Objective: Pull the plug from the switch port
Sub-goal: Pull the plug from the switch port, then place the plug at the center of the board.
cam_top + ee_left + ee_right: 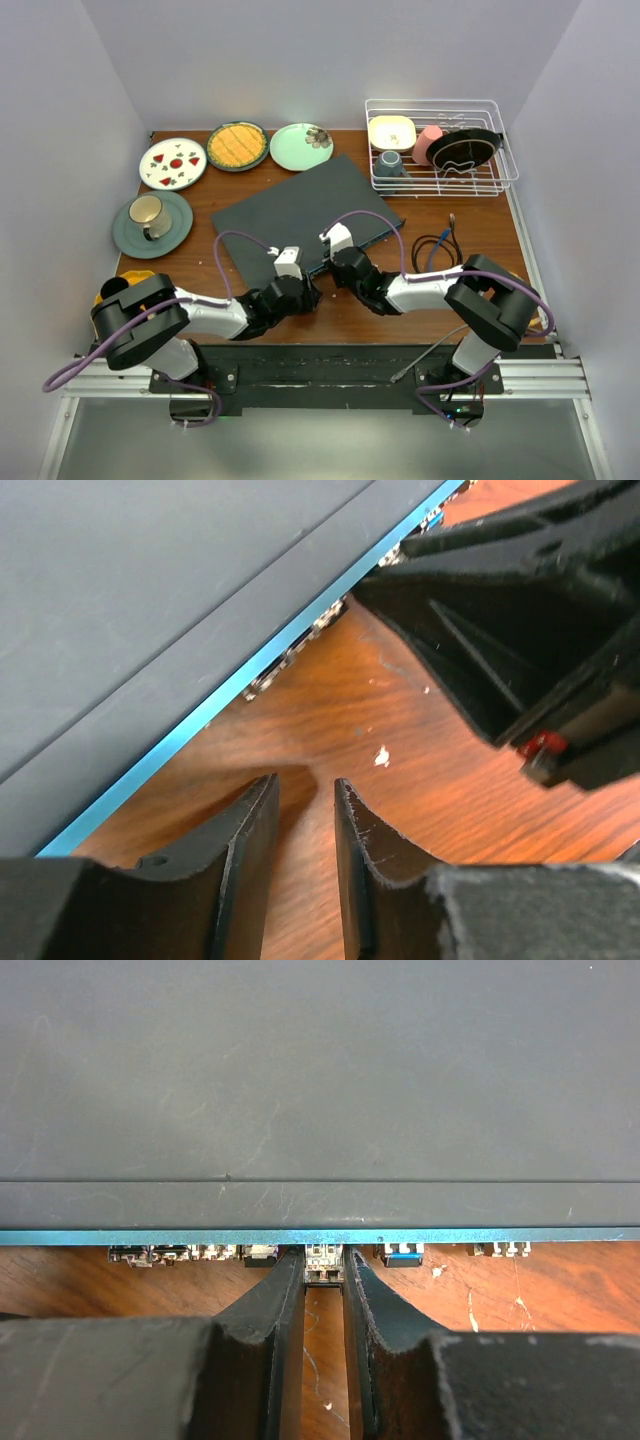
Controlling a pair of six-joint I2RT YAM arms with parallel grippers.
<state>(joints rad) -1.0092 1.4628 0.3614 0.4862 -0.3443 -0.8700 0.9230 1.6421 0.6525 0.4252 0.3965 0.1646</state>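
The switch [300,205] lies flat on the wooden table, a dark-grey box with a thin blue front edge [320,1236] that carries small sockets. A small pale plug [323,1262] sits in a socket at that edge. My right gripper [323,1256] is shut on the plug, one finger pressed against each side of it. My left gripper [305,785] hovers over bare wood just in front of the blue edge [200,725], its jaws a narrow gap apart with nothing between them. In the top view both grippers meet at the switch's near edge, left [303,292] and right [328,266].
Three plates [237,146] and a cup on a saucer [152,220] stand at the back left. A white wire dish rack [440,145] with crockery stands at the back right. A coiled black cable [435,245] lies right of the switch. The right gripper's body [520,630] is close beside my left fingers.
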